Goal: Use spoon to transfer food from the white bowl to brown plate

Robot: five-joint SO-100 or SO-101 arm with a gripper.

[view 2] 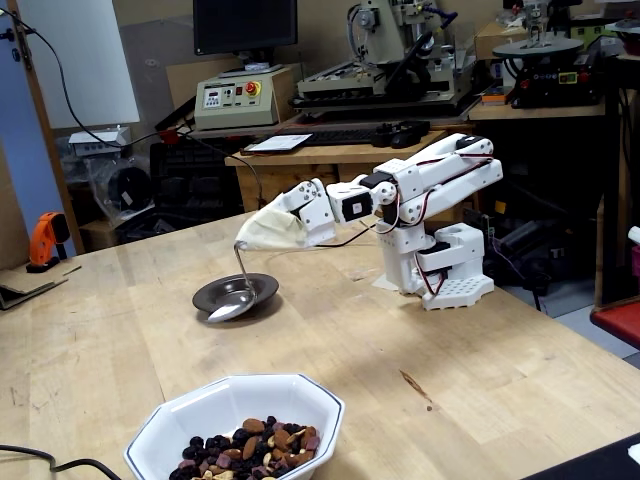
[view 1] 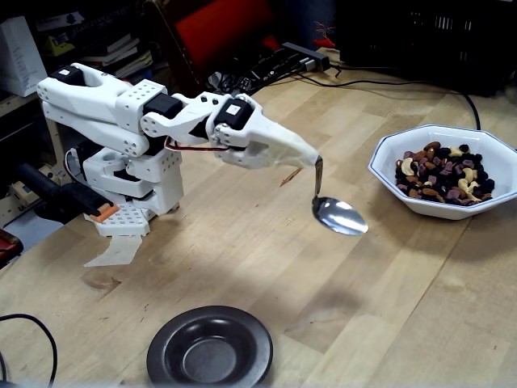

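My white gripper [view 1: 313, 159] is shut on the thin handle of the silver spoon [view 1: 339, 216], which hangs down with its oval bowl above the wooden table, and the oval bowl looks empty. The white bowl [view 1: 386, 150] stands to the right of the spoon in a fixed view and holds the food [view 1: 444, 174], mixed nuts and dark dried fruit. The brown plate [view 1: 171, 346] lies empty at the near edge. In the other fixed view the gripper [view 2: 243, 240] holds the spoon [view 2: 232, 305] in line with the plate [view 2: 268, 289]; the white bowl [view 2: 196, 402] and the food [view 2: 255, 445] are in front.
The arm's white base [view 1: 133, 182] stands at the left of the table. Black cables [view 1: 363, 81] and a dark crate [view 1: 436, 36] lie along the far edge. A black cable [view 1: 32, 323] runs near the plate's left. An orange drill [view 2: 45, 240] sits on a side bench.
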